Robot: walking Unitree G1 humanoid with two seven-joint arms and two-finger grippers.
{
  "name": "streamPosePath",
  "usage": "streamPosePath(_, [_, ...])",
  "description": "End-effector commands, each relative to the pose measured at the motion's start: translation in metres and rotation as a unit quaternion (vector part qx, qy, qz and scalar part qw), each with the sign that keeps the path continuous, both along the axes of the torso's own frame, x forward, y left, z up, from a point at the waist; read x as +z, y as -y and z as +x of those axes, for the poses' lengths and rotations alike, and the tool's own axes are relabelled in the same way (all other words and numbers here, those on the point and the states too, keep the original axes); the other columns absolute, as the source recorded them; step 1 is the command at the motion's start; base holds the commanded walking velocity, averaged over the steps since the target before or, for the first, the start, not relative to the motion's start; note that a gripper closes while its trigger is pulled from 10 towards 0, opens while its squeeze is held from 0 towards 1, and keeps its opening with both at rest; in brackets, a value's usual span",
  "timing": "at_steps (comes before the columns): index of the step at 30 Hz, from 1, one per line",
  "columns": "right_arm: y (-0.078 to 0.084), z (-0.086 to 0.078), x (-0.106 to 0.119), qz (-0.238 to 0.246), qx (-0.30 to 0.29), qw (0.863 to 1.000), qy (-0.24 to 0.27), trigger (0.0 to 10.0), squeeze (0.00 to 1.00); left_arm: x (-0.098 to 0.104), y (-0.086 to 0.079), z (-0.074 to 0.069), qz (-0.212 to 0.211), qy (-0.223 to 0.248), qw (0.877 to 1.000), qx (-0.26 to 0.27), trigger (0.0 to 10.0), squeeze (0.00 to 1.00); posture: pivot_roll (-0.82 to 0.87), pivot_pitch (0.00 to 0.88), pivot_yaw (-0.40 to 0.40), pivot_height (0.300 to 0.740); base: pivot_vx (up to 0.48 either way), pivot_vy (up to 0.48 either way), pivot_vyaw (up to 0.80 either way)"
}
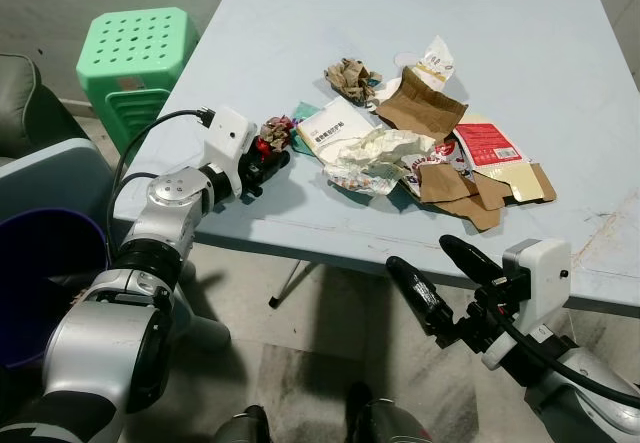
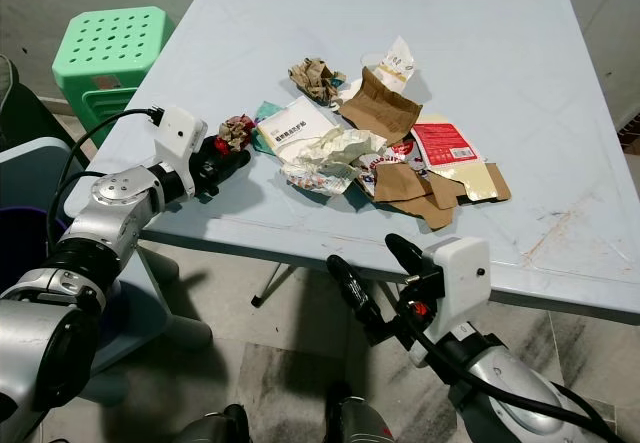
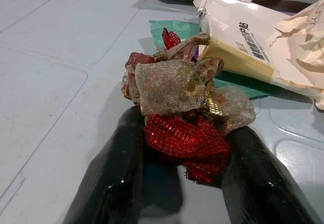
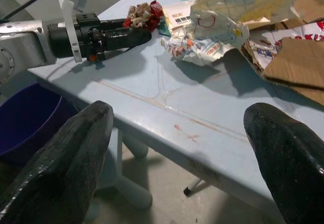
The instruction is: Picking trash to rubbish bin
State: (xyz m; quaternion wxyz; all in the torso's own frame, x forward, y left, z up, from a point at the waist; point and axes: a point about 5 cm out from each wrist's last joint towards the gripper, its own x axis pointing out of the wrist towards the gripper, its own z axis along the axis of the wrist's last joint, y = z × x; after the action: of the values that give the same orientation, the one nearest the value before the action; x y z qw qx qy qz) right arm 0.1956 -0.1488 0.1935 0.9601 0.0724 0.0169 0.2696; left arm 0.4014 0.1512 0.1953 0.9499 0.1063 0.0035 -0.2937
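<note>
Bin: a purple bin [image 1: 45, 273] stands on the floor at the far left, below the table edge and beside the left arm, handy for a short swing and drop.
Stool: a green stool [image 1: 135, 58] sits behind the table corner, clear of the work.
Left claw: the left claw [image 1: 268, 161] lies low on the table [image 1: 560, 53], its fingers [image 3: 109, 173] set on either side of a red and gold foil wad [image 3: 182, 100] and pressing its red mesh, so I judge the wad gripped and ready to lift.
Trash: the wad is the leftmost scrap, just beside a white packet [image 1: 335, 128]; next come crumpled paper [image 1: 375, 158], a brown bag [image 1: 420, 108] and flattened card [image 1: 480, 188].
Writing: the white packet carries dark Chinese print, too small to read; a red wrapper [image 1: 490, 143] has white lettering I cannot make out.
Right claw: the right claw [image 1: 445, 278] hangs open off the near table edge, waiting.
</note>
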Motion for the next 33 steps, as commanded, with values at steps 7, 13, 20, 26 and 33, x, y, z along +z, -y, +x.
streamPosePath(7, [-0.003, -0.001, 0.013, 0.041, 0.020, 0.998, 0.036, 10.0, 0.00, -0.004, -0.001, -0.001, 0.007, -0.015, 1.000, -0.008, 0.0, 0.00, -0.18, 0.338, 0.020, 0.740, 0.000, 0.000, 0.00])
streamPosePath(13, [-0.002, 0.001, 0.014, 0.039, 0.020, 0.998, 0.041, 10.0, 0.00, 0.000, 0.001, 0.000, -0.001, -0.010, 1.000, -0.011, 0.0, 0.00, -0.18, 0.329, 0.020, 0.740, 0.000, 0.000, 0.00])
streamPosePath(20, [-0.002, 0.005, 0.014, 0.038, 0.021, 0.998, 0.047, 10.0, 0.00, 0.009, 0.000, 0.002, -0.010, 0.007, 1.000, -0.009, 0.0, 0.00, -0.17, 0.312, 0.020, 0.740, 0.000, 0.000, 0.00])
streamPosePath(26, [-0.002, 0.011, 0.017, 0.037, 0.024, 0.997, 0.063, 10.0, 0.00, 0.019, -0.002, 0.002, -0.024, 0.027, 0.999, -0.010, 0.0, 0.00, -0.16, 0.287, 0.017, 0.740, 0.000, 0.000, 0.00])
streamPosePath(33, [0.000, 0.024, 0.022, 0.034, 0.034, 0.995, 0.090, 10.0, 0.00, 0.029, -0.004, -0.002, -0.057, 0.054, 0.997, -0.008, 0.0, 0.00, -0.12, 0.246, 0.003, 0.740, 0.000, 0.000, 0.00])
